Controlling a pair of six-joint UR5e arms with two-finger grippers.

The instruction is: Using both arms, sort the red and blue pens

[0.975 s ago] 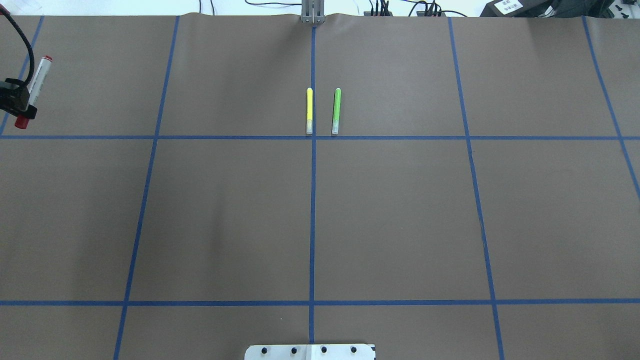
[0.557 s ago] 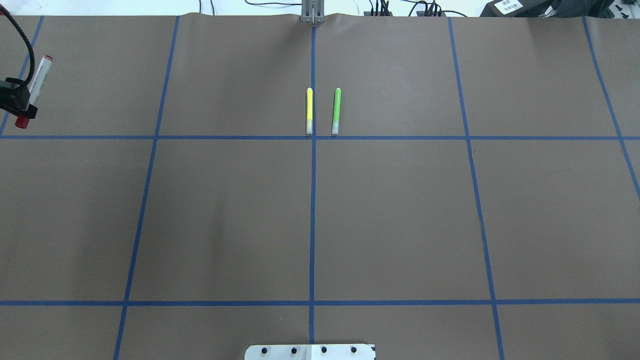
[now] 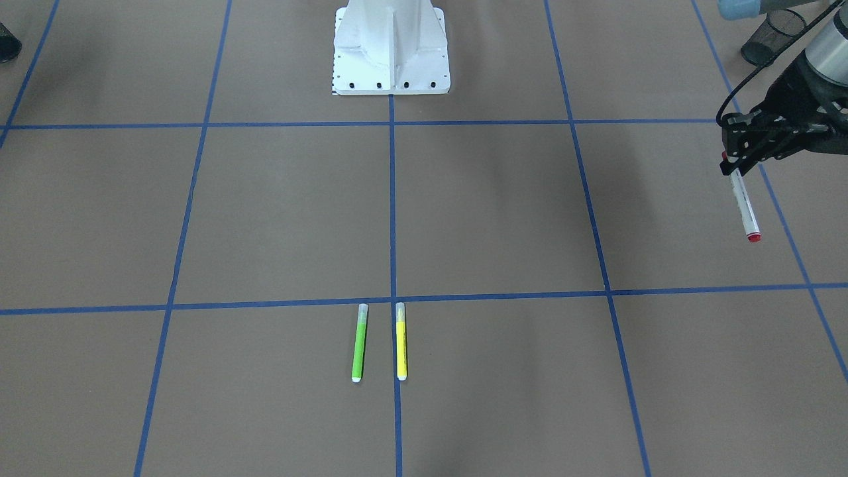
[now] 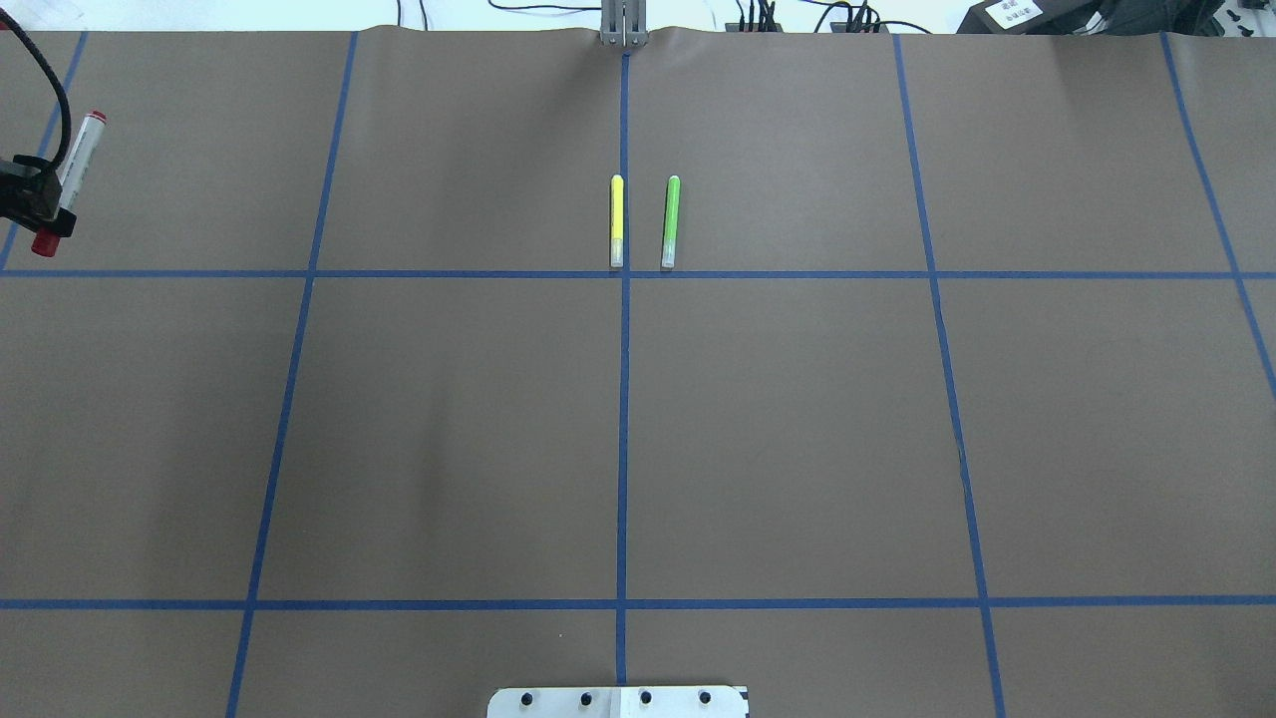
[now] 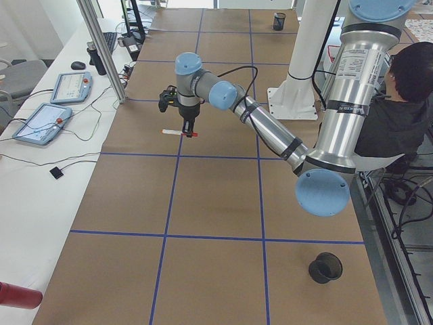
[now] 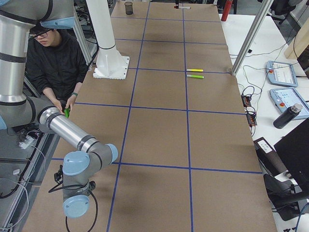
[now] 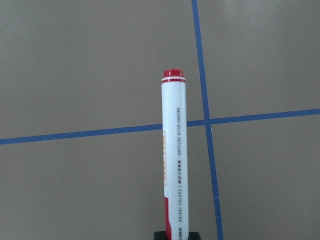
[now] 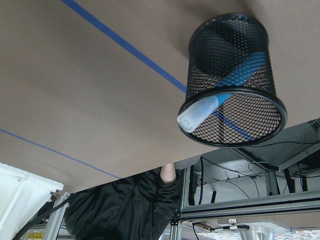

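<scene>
Red pen [image 4: 72,170] pinched in left gripper [image 3: 734,159] jaws, held above desk [image 4: 797,419] near its left end, red end pointing away from robot. Blue pen [image 8: 202,111] standing tilted in black mesh cup [image 8: 230,80], seen by right wrist camera. Right gripper jaws: cannot tell. Yellow marker [image 4: 617,220] and green marker [image 4: 671,220] lying parallel mid-desk.

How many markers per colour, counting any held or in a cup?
Red marker, in the left gripper: 1
Blue marker, in the mesh cup: 1
Yellow marker: 1
Lime-green marker: 1
Total: 4
</scene>
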